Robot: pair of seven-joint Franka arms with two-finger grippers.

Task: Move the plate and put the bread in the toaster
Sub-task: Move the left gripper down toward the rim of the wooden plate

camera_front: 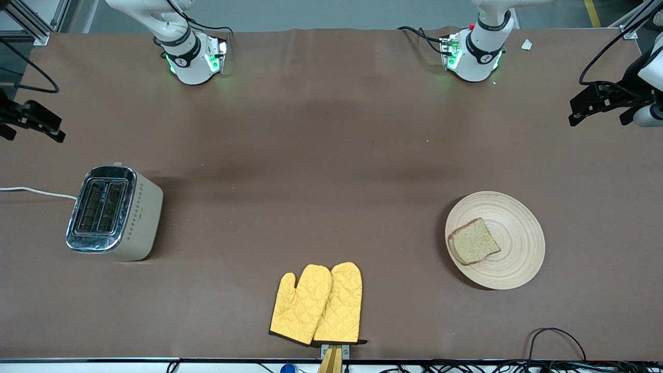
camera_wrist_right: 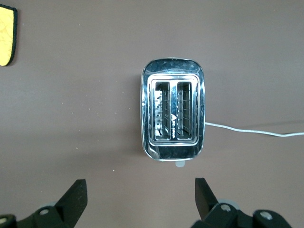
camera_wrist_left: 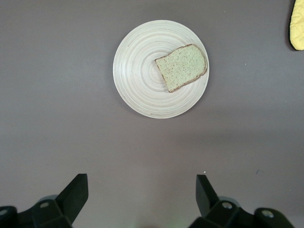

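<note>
The plate lies toward the left arm's end of the table. The bread lies flat on it, on the part toward the toaster. The toaster stands toward the right arm's end, slots up and empty, with its white cord running off the table edge. My left gripper is open and empty, high over the table, with the plate and bread below it. My right gripper is open and empty, high above the toaster. In the front view each gripper shows at its own table end: the left one at the right, the right one at the left.
A pair of yellow quilted oven mitts lies at the table edge nearest the front camera, between toaster and plate. Cables hang along that edge near the plate. The table is covered by a brown cloth.
</note>
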